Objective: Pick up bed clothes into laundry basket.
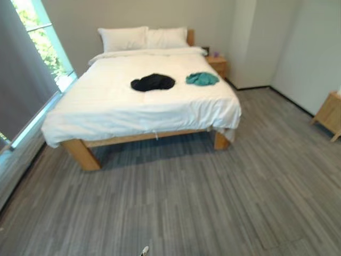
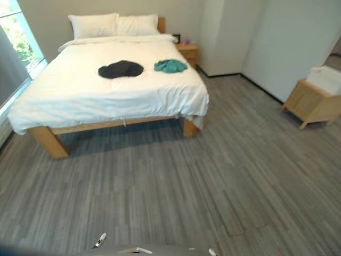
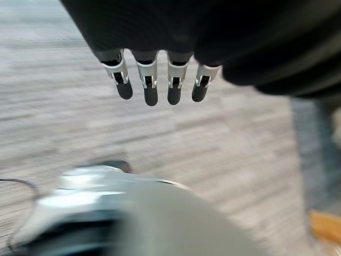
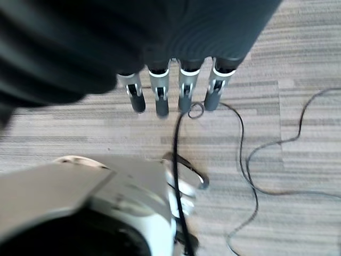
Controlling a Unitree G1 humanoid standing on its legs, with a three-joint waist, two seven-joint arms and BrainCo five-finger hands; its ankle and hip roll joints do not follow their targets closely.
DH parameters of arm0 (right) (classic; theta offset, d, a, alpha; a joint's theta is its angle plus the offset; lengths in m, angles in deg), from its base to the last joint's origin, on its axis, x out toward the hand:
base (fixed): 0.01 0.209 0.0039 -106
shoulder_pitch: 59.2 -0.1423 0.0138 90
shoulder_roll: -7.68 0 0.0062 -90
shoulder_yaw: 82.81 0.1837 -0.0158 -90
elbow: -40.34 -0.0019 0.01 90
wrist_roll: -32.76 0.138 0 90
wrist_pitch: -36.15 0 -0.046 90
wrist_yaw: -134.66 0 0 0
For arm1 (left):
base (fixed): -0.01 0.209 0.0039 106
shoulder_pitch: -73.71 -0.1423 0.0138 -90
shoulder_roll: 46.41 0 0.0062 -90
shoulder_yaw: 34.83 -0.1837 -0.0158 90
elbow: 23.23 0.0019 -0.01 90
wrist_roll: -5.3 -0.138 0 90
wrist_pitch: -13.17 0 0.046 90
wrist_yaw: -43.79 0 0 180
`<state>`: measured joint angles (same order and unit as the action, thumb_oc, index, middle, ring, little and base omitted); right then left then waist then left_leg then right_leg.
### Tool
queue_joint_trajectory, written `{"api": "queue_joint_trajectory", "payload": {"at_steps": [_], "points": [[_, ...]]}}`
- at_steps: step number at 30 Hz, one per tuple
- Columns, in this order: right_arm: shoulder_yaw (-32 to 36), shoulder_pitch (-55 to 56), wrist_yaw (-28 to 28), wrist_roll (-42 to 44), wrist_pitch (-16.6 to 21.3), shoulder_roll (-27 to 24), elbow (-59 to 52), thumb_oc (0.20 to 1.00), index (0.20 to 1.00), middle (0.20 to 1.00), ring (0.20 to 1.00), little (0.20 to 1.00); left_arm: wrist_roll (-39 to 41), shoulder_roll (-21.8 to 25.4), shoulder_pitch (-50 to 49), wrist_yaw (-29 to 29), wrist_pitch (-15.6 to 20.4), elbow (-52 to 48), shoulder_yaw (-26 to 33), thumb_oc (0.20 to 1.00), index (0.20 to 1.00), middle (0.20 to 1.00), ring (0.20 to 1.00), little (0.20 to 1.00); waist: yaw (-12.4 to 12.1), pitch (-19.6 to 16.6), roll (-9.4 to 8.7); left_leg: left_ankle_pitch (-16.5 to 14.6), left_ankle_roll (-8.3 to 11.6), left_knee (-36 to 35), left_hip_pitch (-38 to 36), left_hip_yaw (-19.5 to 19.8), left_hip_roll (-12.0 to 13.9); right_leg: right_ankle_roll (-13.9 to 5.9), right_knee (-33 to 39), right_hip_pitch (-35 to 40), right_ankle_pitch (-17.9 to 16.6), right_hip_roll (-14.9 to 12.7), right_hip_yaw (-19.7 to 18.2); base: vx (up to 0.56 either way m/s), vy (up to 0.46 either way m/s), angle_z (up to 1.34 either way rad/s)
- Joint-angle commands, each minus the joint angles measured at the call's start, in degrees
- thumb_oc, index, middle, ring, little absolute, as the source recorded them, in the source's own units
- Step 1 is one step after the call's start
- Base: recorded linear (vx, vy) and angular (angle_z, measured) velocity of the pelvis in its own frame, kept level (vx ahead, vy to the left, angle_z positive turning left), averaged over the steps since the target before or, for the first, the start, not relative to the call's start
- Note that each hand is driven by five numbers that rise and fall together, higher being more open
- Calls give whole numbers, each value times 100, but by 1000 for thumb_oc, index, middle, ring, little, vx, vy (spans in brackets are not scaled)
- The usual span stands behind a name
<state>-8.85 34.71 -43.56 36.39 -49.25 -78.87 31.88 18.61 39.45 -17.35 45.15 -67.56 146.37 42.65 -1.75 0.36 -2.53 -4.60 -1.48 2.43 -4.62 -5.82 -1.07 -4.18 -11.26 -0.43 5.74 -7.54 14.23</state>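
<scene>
Left hand point(image 3: 160, 48) and right hand point(image 4: 176, 48): fingers hanging straight, holding nothing. Black garment point(image 1: 153, 82) and teal garment point(image 1: 202, 79) lying on bed point(image 1: 106, 106), well apart from fingers.

Head pair looks down from afar, sharing bed point(image 1: 138, 101); wrist cams face floor point(image 3: 64, 106) close-up

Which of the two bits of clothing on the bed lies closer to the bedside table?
The teal garment. It lies on the bedside table's side; the black garment sits mid-bed, nearer the window.
</scene>
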Motion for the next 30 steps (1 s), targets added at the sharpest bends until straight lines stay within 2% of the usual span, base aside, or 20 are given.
{"api": "queue_joint_trajectory", "payload": {"at_steps": [1, 7, 9, 10, 12, 15, 17, 18, 19, 24, 28, 30], "points": [[-11, -415, -10, 226, 125, -130, 320, 1000, 1000, 1000, 1000, 1000, 158, -424, 543, 186, 201, 141, -7, 1000, 1000, 1000, 1000, 1000, 39, 149, 22, 628, 302, -683, -217, 154, 305, -334, 1311, 727, -977, -169, -110, 34, 10, -7], [-316, -592, -51, -199, 142, -140, 224, 1000, 1000, 1000, 1000, 1000, 203, -386, 593, 209, 220, 89, -22, 1000, 1000, 1000, 1000, 1000, -56, 125, 14, 627, 309, -738, -198, 243, 274, -361, 1416, 787, -1003, -186, -16, 33, 9, 5], [-229, -593, -21, -51, 136, -155, 235, 1000, 1000, 1000, 1000, 1000, 152, -401, 596, 228, 195, 181, -32, 1000, 1000, 1000, 1000, 1000, -34, 107, 20, 610, 310, -743, -205, 245, 264, -370, 1442, 807, -1003, -190, -17, 45, 17, 4], [74, -619, 68, 433, 164, -215, 222, 1000, 1000, 1000, 1000, 1000, 240, -389, 568, 287, 152, 318, 70, 1000, 1000, 1000, 1000, 1000, 30, 73, 39, 588, 309, -743, -226, 201, 257, -379, 1428, 797, -993, -194, -68, 50, 24, 4], [324, -690, 123, 808, 164, -298, 296, 1000, 1000, 1000, 1000, 1000, 316, -319, 609, 263, 145, 329, 151, 1000, 1000, 1000, 1000, 1000, 69, 25, 61, 554, 305, -743, -263, 174, 255, -378, 1398, 797, -985, -207, -108, 67, 31, -3], [643, -923, 113, 1483, 288, -474, 157, 1000, 1000, 1000, 1000, 1000, 817, -124, 841, 61, 325, -68, 377, 1000, 1000, 1000, 1000, 1000, 40, -12, 74, 523, 312, -743, -301, 204, 251, -372, 1399, 840, -976, -218, -86, 50, 25, -8], [759, -937, -87, 1910, 480, -634, -1121, 1000, 1000, 1000, 1000, 1000, 1477, 70, 918, -128, 459, -1258, 470, 1000, 1000, 1000, 1000, 1000, 56, 42, 96, 552, 317, -743, -278, 223, 254, -383, 1361, 799, -976, -216, -75, 0, 0, 0], [831, -670, -276, 1939, 565, -737, -2651, 1000, 1000, 1000, 1000, 1000, 1778, 236, 667, -186, 502, -2684, 439, 1000, 1000, 1000, 1000, 1000, 88, 98, 112, 578, 310, -743, -261, 205, 255, -400, 1330, 749, -982, -214, -101, -40, 12, 2], [890, -551, -306, 1999, 596, -756, -3030, 1000, 1000, 1000, 1000, 1000, 1979, 281, 519, -167, 509, -3100, 420, 1000, 1000, 1000, 1000, 1000, 96, 105, 114, 582, 307, -743, -251, 199, 257, -411, 1325, 730, -987, -217, -110, -38, 13, 3], [1019, -163, -341, 2223, 728, -696, -4656, 1000, 1000, 1000, 1000, 1000, 2130, 219, 211, -272, 487, -4488, 132, 1000, 1000, 1000, 1000, 1000, 154, 158, 121, 592, 285, -743, -208, 166, 239, -446, 1304, 676, -1006, -242, -118, 0, 0, 0], [912, 12, -193, 2419, 762, -606, -4882, 1000, 1000, 1000, 1000, 1000, 1987, 117, 136, -353, 438, -4664, -63, 1000, 1000, 1000, 1000, 1000, 162, 183, 104, 590, 272, -743, -196, 149, 232, -453, 1288, 639, -1014, -256, -143, 1, 9, -3], [766, 125, -97, 2165, 668, -678, -5019, 1000, 1000, 1000, 1000, 1000, 1923, 152, 67, -235, 360, -4776, -188, 1000, 1000, 1000, 1000, 1000, 164, 202, 88, 584, 264, -743, -189, 128, 227, -461, 1283, 629, -1021, -262, -154, 5, 14, -9]]}}
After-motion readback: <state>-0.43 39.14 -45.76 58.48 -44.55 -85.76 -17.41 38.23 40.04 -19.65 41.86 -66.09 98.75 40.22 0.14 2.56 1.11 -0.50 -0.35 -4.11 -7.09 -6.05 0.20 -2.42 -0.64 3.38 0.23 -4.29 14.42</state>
